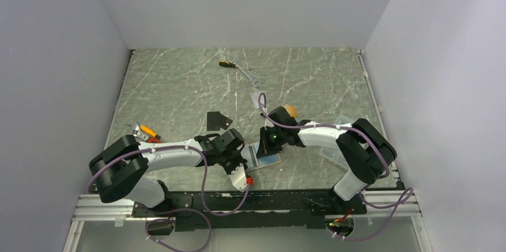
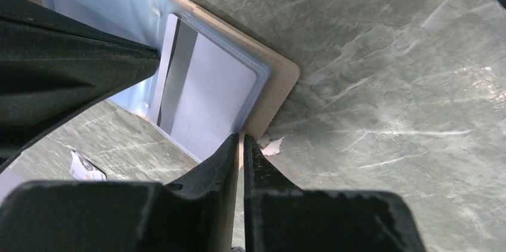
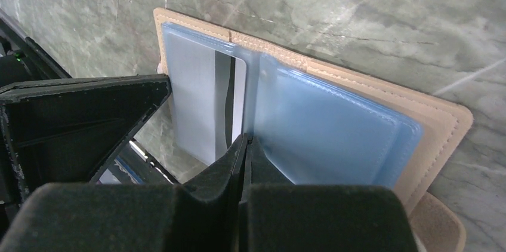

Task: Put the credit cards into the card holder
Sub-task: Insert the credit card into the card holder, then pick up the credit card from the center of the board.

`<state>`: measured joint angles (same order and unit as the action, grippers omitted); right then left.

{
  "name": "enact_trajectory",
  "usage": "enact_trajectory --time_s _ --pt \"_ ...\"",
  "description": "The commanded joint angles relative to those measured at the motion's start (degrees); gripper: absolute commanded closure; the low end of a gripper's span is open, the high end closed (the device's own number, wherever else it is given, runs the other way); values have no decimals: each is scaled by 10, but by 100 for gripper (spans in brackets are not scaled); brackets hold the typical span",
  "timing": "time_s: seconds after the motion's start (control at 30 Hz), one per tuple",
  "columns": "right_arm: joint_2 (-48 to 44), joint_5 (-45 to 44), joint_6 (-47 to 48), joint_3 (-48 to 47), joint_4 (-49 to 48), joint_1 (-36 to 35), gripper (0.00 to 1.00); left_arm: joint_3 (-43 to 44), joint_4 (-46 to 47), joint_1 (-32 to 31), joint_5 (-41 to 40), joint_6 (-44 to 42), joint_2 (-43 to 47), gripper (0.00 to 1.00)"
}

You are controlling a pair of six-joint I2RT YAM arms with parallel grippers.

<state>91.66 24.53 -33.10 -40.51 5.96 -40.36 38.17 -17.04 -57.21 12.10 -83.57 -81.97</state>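
The tan card holder (image 1: 270,160) lies open near the table's front edge, between both grippers. A silver-grey credit card (image 2: 209,97) sits inside its left blue sleeve, also visible in the right wrist view (image 3: 197,103). My left gripper (image 2: 241,138) is shut on the card holder's tan edge (image 2: 280,79). My right gripper (image 3: 246,140) is shut, its tips at the seam between the two blue sleeves (image 3: 334,120), by the card's edge. Whether it pinches anything is not clear. A black card (image 1: 216,120) and a grey card (image 1: 256,98) lie further back.
A small orange thing (image 1: 290,110) lies behind the right gripper (image 1: 267,146). A screwdriver (image 1: 227,64) and a wrench (image 1: 248,74) lie at the back. Orange-handled pliers (image 1: 147,131) sit at the left edge. Grey walls enclose three sides.
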Motion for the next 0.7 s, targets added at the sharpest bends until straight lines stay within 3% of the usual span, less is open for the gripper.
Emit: enact_trajectory --time_s 0.0,0.43,0.67 --pt "13 -12 -3 -30 -8 -22 100 -7 10 -3 5 -14 -4 87" --pt "-10 -31 14 -56 49 -39 100 1 -25 -2 -3 -18 16 84" --pt "-102 -24 37 -74 109 79 66 69 -120 26 -24 61 33 78"
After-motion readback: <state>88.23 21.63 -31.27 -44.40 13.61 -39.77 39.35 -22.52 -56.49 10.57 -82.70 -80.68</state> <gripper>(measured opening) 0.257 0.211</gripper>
